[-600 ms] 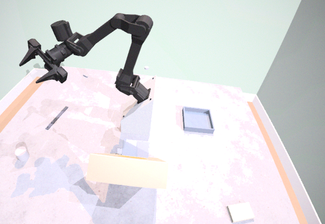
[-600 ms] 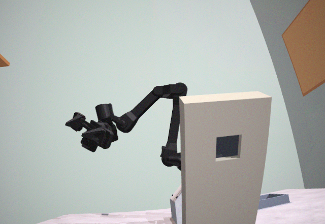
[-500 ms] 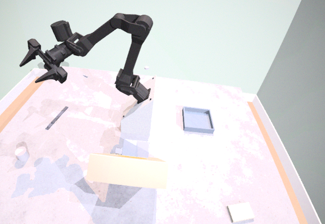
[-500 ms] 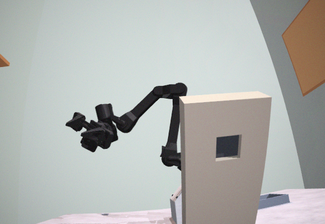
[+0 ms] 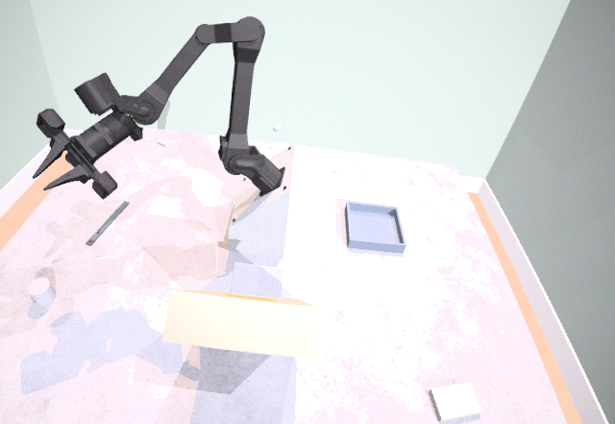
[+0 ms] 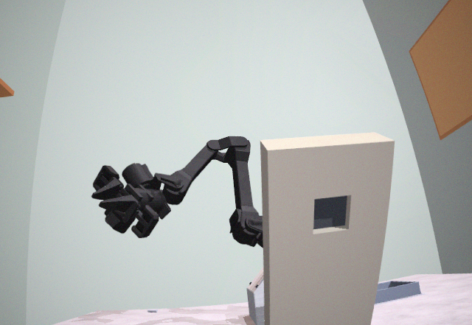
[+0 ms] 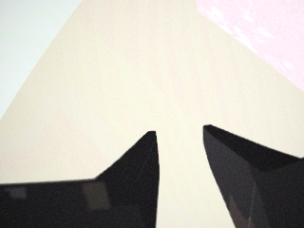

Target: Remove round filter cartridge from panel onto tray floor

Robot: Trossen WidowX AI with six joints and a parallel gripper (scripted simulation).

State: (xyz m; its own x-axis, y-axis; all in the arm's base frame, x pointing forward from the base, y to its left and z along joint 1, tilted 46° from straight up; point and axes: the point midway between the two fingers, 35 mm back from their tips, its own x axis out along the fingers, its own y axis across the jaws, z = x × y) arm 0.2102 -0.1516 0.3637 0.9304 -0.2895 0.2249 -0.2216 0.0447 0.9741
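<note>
At far left we see the claw point(image 5: 40, 182) high over the desk point(image 5: 422, 310) edge, its fingers drawn narrow with nothing between them, perhaps sized for the slots. Below lie a thin grey bar point(image 5: 107, 223) and a white cylinder point(image 5: 40, 292); we cannot tell whether that is the cartridge. At centre stands the panel point(image 5: 238, 322), and the tray point(image 5: 376, 247) waits to the right. From above, only the panel's top shows. The side view adds a square opening, and the wrist view shows the finger gap.
</note>
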